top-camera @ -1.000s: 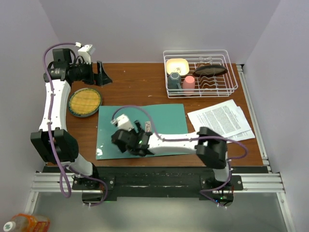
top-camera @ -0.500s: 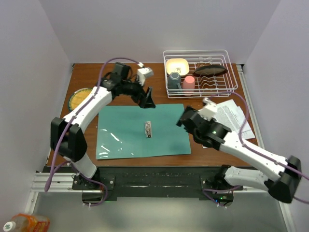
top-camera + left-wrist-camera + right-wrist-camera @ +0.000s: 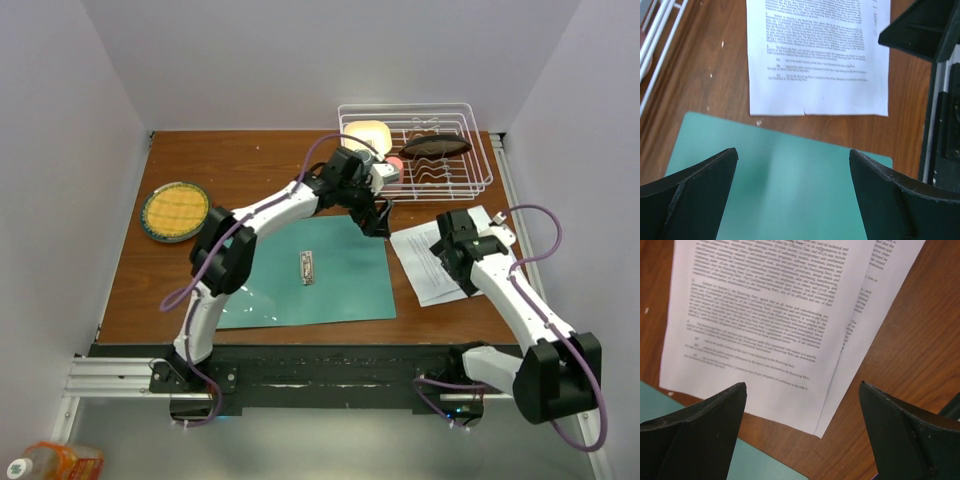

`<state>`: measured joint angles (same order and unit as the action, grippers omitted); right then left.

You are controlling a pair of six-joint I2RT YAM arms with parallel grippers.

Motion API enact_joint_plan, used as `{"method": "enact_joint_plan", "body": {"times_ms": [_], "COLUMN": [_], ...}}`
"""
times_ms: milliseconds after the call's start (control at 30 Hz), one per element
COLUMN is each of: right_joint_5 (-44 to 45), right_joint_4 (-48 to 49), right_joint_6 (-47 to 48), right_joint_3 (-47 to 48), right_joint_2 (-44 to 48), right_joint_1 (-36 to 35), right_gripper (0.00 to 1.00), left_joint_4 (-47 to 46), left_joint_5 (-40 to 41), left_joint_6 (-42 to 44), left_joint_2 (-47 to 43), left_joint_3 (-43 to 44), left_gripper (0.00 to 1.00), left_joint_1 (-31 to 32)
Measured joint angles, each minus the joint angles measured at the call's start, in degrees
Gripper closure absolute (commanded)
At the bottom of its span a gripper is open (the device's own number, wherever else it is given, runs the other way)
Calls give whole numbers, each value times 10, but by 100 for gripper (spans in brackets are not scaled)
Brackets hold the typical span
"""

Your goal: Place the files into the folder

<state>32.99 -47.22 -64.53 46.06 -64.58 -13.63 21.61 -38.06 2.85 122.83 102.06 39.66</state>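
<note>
The teal-green folder lies flat on the wooden table, seemingly closed. The files, at least two white printed sheets, lie overlapped just right of it. My left gripper is open and empty above the folder's far right corner; in the left wrist view the gripper hovers over the folder, with the files beyond it. My right gripper is open and empty above the files' left part. In the right wrist view the gripper hangs over the sheets, and a folder corner shows.
A small grey oblong object lies on the folder's middle. A white wire dish rack with cups and a bowl stands at the back right. A round yellow plate sits at the left. The right arm shows close beside the left gripper.
The left arm swung from the back left to the folder's far right corner. The right arm left the folder's left part and moved right over the files. The small object now shows on the folder.
</note>
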Motion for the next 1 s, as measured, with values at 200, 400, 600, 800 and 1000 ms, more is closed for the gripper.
{"method": "enact_joint_plan", "body": {"times_ms": [200, 400, 600, 800, 1000], "right_joint_5": [-29, -45, -67, -83, -90], "right_joint_4": [0, 8, 41, 79, 112], "right_joint_6": [1, -2, -20, -45, -53], "right_joint_3": [0, -4, -32, -85, -111], "right_joint_2": [-32, -41, -71, -64, -56], "right_joint_1": [37, 54, 54, 54, 54], "right_gripper": [1, 3, 6, 8, 11], "left_joint_4": [-31, -49, -63, -74, -82], "left_joint_5": [48, 88, 127, 161, 189], "left_joint_6": [-12, -18, -17, -17, -7], "left_joint_2": [95, 148, 173, 193, 203], "left_joint_3": [99, 139, 141, 147, 148], "left_gripper": [0, 0, 0, 0, 0], "left_joint_1": [30, 52, 75, 92, 96]}}
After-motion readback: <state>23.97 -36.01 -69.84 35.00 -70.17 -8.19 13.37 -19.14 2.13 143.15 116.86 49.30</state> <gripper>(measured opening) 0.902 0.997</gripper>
